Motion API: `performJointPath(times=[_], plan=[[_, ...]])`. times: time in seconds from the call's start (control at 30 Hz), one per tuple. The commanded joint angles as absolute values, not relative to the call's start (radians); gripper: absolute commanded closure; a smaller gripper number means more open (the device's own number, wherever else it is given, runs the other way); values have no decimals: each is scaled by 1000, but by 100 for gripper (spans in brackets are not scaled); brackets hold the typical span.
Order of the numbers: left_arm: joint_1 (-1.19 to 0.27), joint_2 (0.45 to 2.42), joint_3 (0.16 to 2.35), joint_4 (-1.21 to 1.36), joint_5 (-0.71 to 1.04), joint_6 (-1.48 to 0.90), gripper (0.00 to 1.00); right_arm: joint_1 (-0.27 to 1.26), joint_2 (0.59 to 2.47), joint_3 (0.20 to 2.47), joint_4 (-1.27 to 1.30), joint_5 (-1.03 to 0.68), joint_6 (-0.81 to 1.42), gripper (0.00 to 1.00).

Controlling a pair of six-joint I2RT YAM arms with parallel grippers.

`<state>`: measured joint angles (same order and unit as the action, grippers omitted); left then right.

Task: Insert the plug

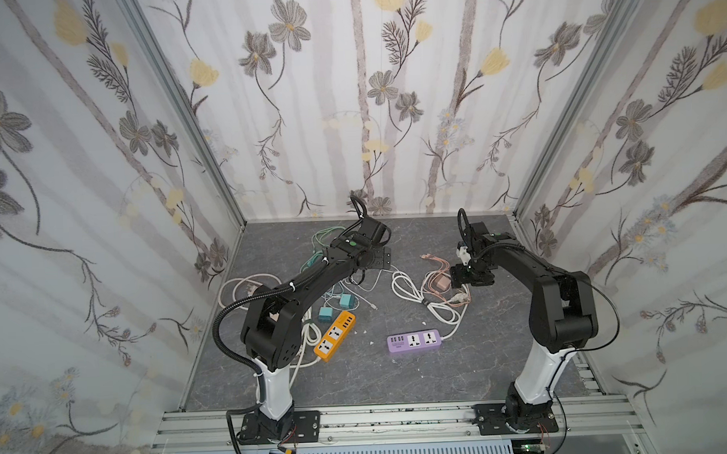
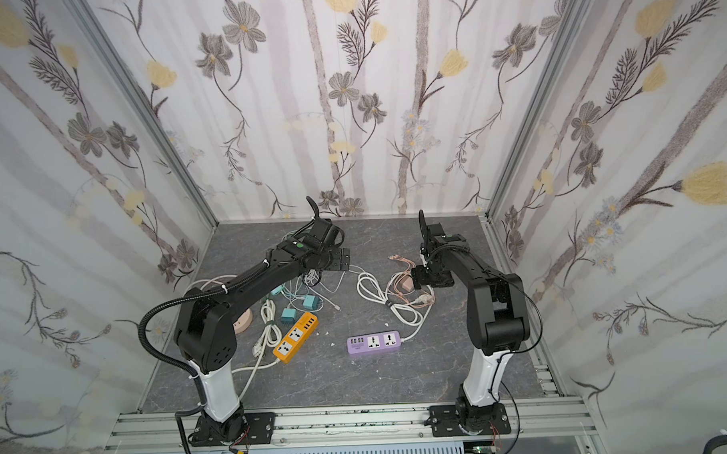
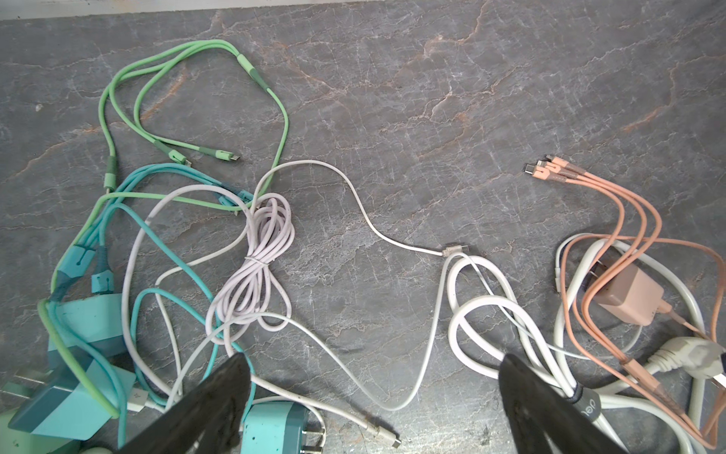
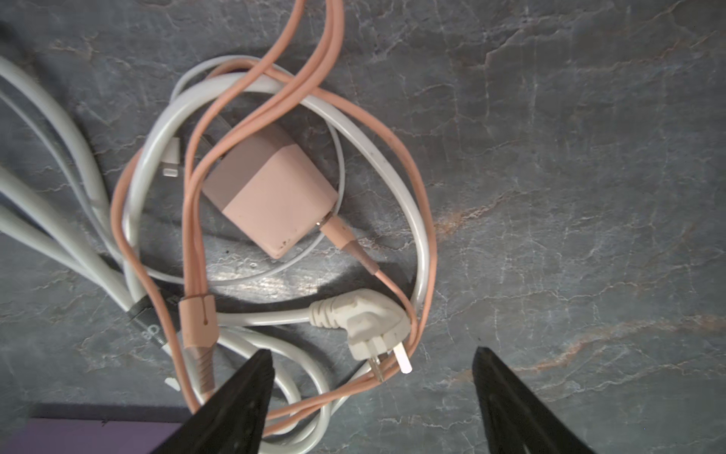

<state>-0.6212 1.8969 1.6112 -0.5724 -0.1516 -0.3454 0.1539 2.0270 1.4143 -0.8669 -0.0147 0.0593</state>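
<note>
A white three-pin plug (image 4: 361,326) lies on the grey table among white cord loops and a pink cable. My right gripper (image 4: 373,353) hangs just above it, open, with the plug's prongs pointing into the gap between the fingers and nothing gripped. A pink charger (image 4: 271,196) lies beside the plug. The purple power strip (image 1: 413,341) rests nearer the front, its white cord running to this bundle. My left gripper (image 3: 373,357) is open over bare table between two cable tangles. In a top view the left gripper (image 1: 381,258) and right gripper (image 1: 463,276) sit apart.
An orange power strip (image 1: 334,336) lies front left, next to teal chargers (image 1: 347,300). Green cables (image 3: 196,98), teal cables and a coiled pale cord (image 3: 259,251) are tangled under the left arm. Pink connector tips (image 3: 546,171) lie toward the back. Wallpapered walls close three sides.
</note>
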Motion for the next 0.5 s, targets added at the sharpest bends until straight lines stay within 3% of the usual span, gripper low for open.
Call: performJointPath(times=[0.0,0.2,0.47], plan=[[-623,1920,1623,-573,-107,-356,0,132,2067,1463,-887,35,65,28],[-623,1989,1671,-590,-52,-363,0,115,2159,1563,-927,-3,-1,44],[-623,2089,1751,-626,-54,-382,0,115,2262,1725,-1048,-30,12,55]])
